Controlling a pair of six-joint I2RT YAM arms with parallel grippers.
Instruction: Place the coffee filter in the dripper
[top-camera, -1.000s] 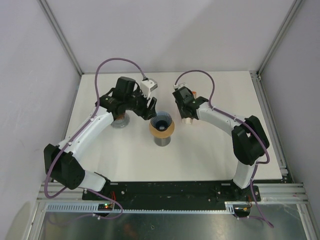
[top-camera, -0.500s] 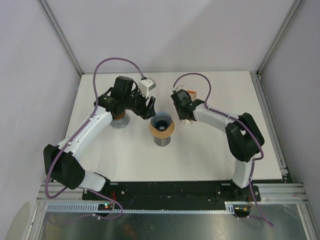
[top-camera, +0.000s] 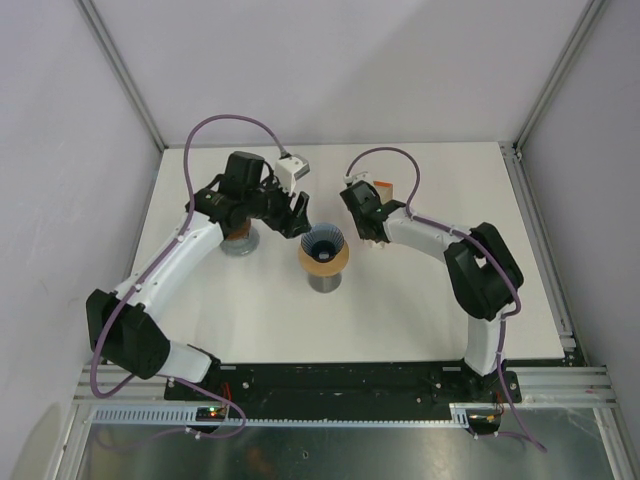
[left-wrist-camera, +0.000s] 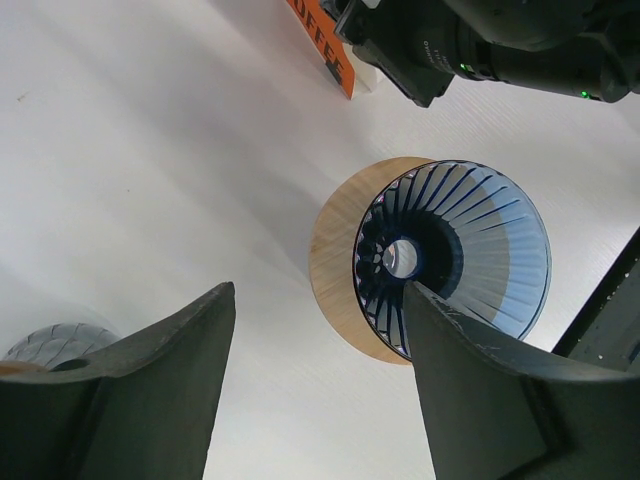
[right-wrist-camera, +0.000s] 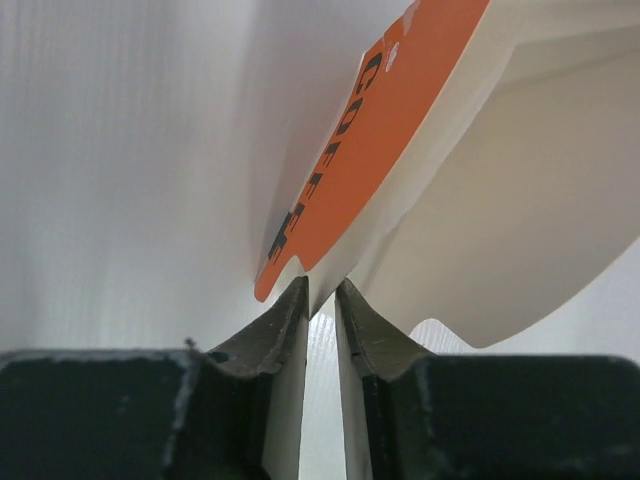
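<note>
The right claw (right-wrist-camera: 320, 292) is closed narrowly on the tip of the white filter (right-wrist-camera: 520, 200), upper right of frame; the left claw (left-wrist-camera: 318, 300) is held wide above the dripper (left-wrist-camera: 455, 255), centre right.

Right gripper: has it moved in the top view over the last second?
Yes. The right gripper has shifted slightly left, a little nearer the dripper, which has stayed put.
</note>
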